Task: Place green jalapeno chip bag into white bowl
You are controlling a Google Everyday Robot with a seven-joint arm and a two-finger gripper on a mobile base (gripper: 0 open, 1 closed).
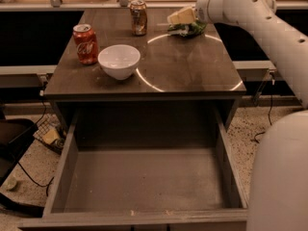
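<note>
We see the gripper (179, 16) at the far right corner of the table (192, 71), just over the chip bag (188, 29); whether it grips we cannot tell. The bowl (119, 60) sits toward the left edge.

- Your gripper (179, 17) hangs over the far right part of the dark table (192, 66) top.
- The green jalapeno chip bag (190, 30) lies on the top directly beneath it.
- A brown can (138, 17) stands just left of the gripper.
- The white bowl (119, 60) sits nearer and left of the gripper, with a red can (85, 43) farther left, just beside the bowl.
</note>
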